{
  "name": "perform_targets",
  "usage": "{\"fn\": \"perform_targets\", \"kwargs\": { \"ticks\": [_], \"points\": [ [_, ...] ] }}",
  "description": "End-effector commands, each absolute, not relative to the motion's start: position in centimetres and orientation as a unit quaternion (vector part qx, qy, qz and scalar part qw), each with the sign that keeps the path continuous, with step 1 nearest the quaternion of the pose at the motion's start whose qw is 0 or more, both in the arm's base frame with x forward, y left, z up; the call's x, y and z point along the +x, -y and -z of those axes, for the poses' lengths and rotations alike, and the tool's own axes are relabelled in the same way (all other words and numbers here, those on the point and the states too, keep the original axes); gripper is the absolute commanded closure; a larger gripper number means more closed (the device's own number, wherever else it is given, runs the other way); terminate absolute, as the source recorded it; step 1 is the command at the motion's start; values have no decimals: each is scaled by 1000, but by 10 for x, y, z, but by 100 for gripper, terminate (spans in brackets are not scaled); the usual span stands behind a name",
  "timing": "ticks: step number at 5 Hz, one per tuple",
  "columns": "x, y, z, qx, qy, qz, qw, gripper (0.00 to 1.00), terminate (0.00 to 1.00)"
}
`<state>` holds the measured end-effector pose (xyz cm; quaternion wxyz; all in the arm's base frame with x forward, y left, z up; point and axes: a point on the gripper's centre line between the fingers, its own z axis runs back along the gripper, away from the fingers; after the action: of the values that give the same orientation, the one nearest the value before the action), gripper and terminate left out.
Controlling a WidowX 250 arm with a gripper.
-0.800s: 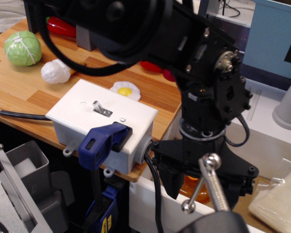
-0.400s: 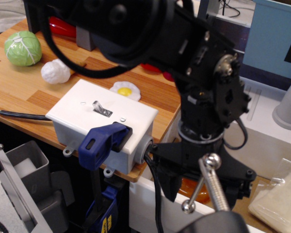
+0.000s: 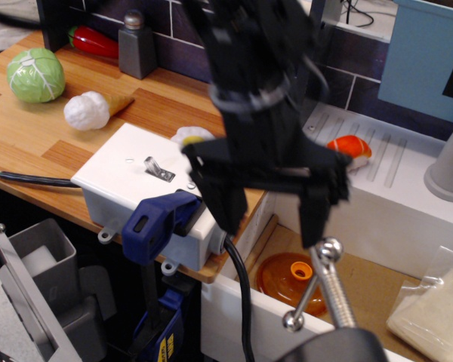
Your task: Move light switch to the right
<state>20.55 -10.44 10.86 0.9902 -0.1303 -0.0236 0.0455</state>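
Observation:
The light switch [image 3: 152,164] is a small silver toggle on a metal plate, leaning up and to the left, on top of the white plastic box [image 3: 124,181] at the counter's front edge. A blue clamp [image 3: 160,218] grips the box's front. My gripper [image 3: 270,215] hangs with its black fingers pointing down and spread wide, empty. Its left finger [image 3: 225,202] stands over the right end of the box, to the right of the toggle and apart from it. Its right finger [image 3: 315,217] is over the sink.
On the wooden counter [image 3: 30,139] lie a green cabbage [image 3: 35,75], a white ice-cream cone [image 3: 87,111], a partly hidden fried egg [image 3: 189,136], a red pepper [image 3: 94,42] and a grey shaker [image 3: 138,53]. To the right are the sink [image 3: 377,226], an orange object [image 3: 290,279], a silver clamp screw and a grey cup [image 3: 449,162].
The arm has swung left and up from over the sink. The gripper now hangs over the box's right end, hiding part of the egg and uncovering the sink.

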Motion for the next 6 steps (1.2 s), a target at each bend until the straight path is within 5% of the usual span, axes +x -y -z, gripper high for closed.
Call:
{"fn": "perform_targets", "kwargs": {
  "ticks": [1, 3, 4, 6],
  "points": [
    [222, 75, -127, -101, 43, -30, 993, 0, 0],
    [245, 35, -112, -61, 21, 28, 998, 0, 0],
    [233, 21, -96, -42, 30, 35, 998, 0, 0],
    [232, 2, -89, -52, 1, 25, 998, 0, 0]
  ]
}}
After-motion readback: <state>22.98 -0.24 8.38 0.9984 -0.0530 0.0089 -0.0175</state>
